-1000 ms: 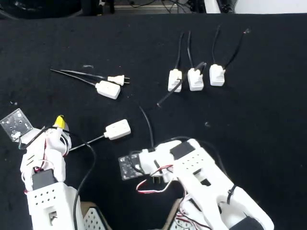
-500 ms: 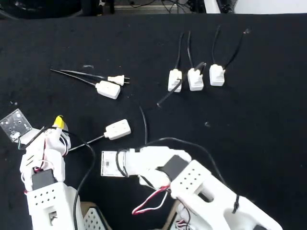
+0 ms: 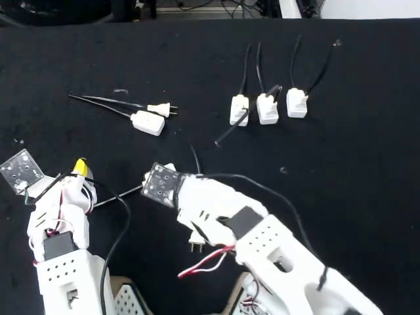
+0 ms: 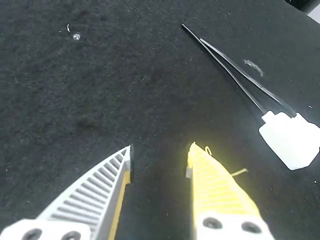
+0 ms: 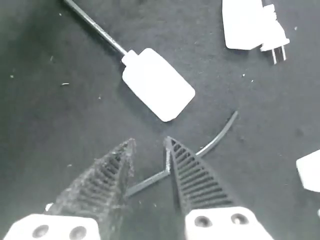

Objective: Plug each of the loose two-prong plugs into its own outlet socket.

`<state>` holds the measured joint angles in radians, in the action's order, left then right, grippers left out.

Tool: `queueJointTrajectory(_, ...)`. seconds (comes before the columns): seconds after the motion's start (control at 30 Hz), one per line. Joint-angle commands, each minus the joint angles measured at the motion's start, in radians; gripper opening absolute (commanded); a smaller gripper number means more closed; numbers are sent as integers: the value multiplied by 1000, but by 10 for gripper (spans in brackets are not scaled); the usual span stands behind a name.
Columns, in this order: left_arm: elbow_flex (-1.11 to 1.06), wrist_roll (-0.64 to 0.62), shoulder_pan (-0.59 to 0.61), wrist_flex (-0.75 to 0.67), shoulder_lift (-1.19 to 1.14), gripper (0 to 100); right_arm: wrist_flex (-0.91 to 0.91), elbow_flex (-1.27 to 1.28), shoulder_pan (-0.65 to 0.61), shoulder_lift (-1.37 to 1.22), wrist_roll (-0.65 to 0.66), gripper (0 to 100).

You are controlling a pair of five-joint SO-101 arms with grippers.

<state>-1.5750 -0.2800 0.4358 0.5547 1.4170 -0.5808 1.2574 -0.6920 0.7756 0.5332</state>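
A white outlet socket [image 5: 158,91] on a black cord lies flat just ahead of my right gripper [image 5: 149,144], which is open with a thin black cord [image 5: 216,138] running under its fingertips. From above, the right wrist's board [image 3: 161,183] covers that socket. Farther back lie a loose two-prong plug [image 3: 161,109] and a second white socket [image 3: 147,123], their cords trailing left. My left gripper [image 4: 160,148] is open over bare cloth, with that second socket [image 4: 290,140] ahead of its yellow finger [image 4: 215,185]. The left gripper [image 3: 79,172] sits at the table's near left.
Three white socket blocks [image 3: 268,108] with black cords stand in a row at the back right. A loose cord end [image 3: 226,136] lies beside them. The table is covered in black cloth [image 3: 354,170], open on the right side.
The right arm swung left, then forward, and now hangs over the near socket, hiding it from above. The left arm has stayed still.
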Motion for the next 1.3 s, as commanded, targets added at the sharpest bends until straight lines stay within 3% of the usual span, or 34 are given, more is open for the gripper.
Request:
queueJointTrajectory(0.0, 50, -11, 2, -17, 12, 188, 98, -38, 28, -157, -21, 89)
queueJointTrajectory(0.23, 50, -11, 7, -12, 12, 188, 114, -163, 81, -443, -29, 89)
queueJointTrajectory(0.67, 51, -9, 8, -14, 12, 188, -169, -243, 347, -455, -20, 88)
queueJointTrajectory(0.83, 51, -9, 7, -14, 12, 188, -221, -242, 427, -453, 57, 85)
queueJointTrajectory(0.97, 51, -9, 4, -15, 12, 188, -236, -211, 493, -386, 63, 8)
queueJointTrajectory(1.13, 51, -9, 2, -17, 12, 188, -305, -140, 545, -171, 66, 29)
queueJointTrajectory(1.27, 50, -9, 2, -17, 12, 188, -437, -134, 606, 44, 180, 29)
